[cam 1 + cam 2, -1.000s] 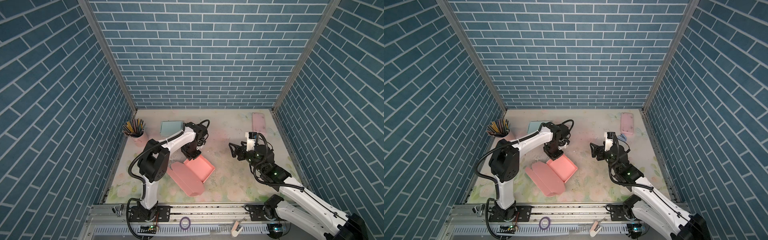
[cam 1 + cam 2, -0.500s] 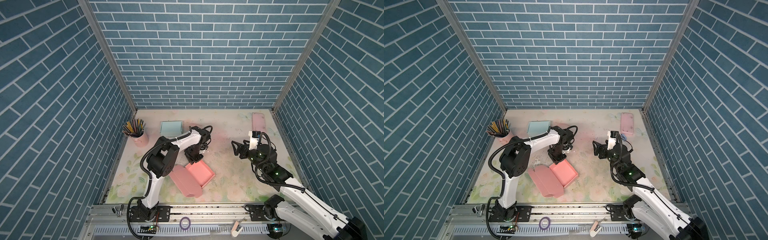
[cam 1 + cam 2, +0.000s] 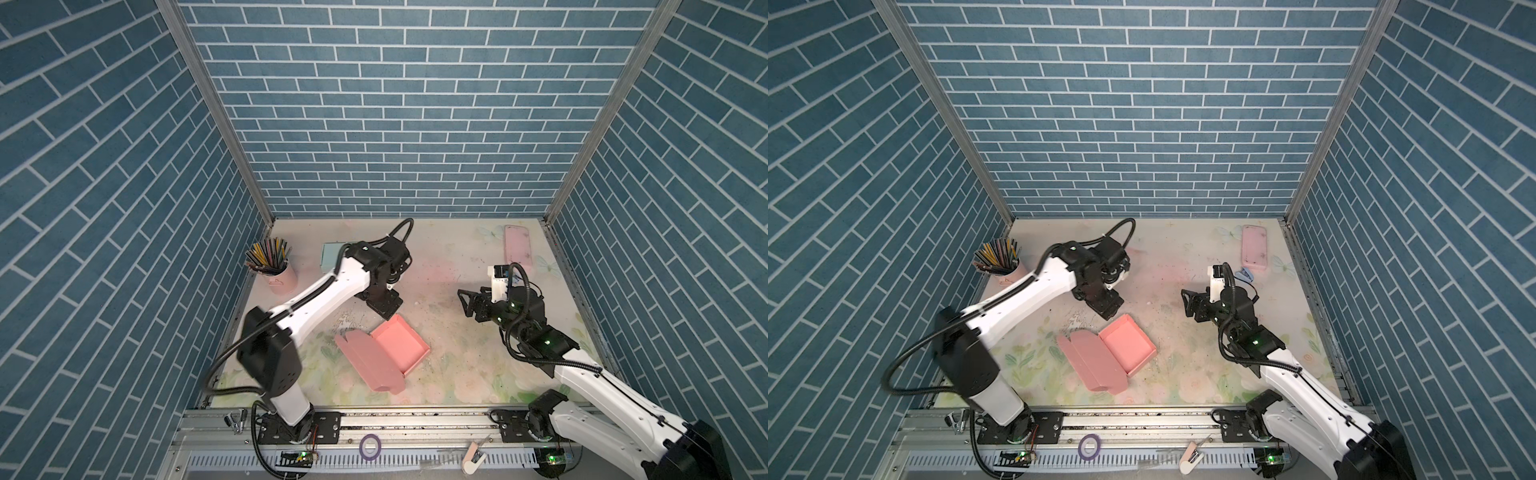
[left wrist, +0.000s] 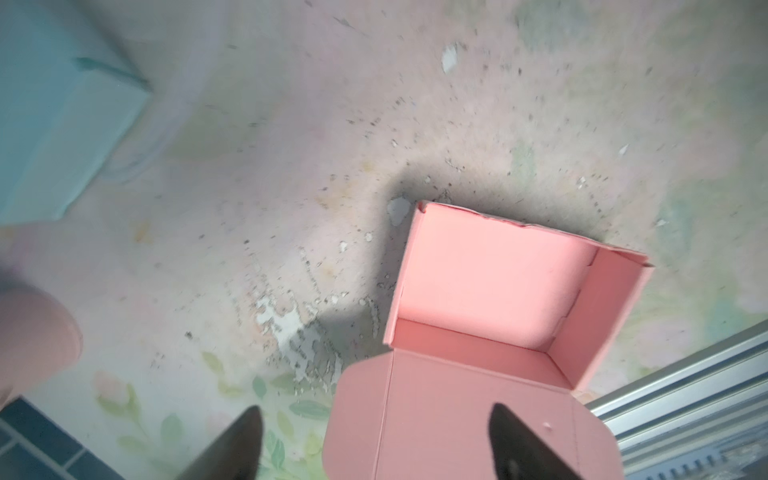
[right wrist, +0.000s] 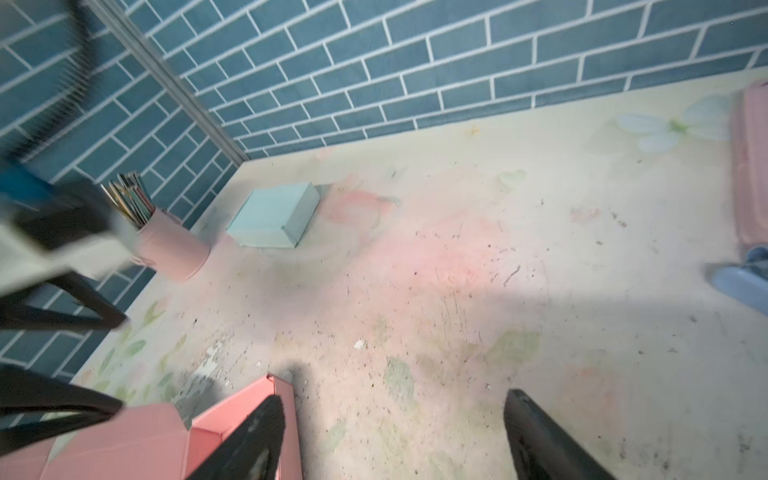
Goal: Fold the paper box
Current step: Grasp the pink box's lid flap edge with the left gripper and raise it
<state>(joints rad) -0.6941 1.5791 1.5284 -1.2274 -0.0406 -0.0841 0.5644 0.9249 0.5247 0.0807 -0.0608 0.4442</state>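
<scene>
Left wrist view: with left tool point(image 4: 376, 415) and right tool point(image 5: 394, 397) spread, empty, better to pinch lid point(image 4: 449, 395) edge, then close slowly over box point(image 4: 490, 282).

Left gripper point(image 4: 376, 440): fingers point(image 4: 239, 444) spread wide, empty, pointing down. Right gripper point(image 5: 395, 432): also spread, empty, seemingly angled forward. Both elbows bent.

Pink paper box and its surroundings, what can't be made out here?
- Pink paper box: lid cut off by the left wrist view's edge.
- Teal box: mostly hidden behind the left arm in a top view.
- Blue object: cut off at the right wrist view's edge, unidentifiable.
</scene>
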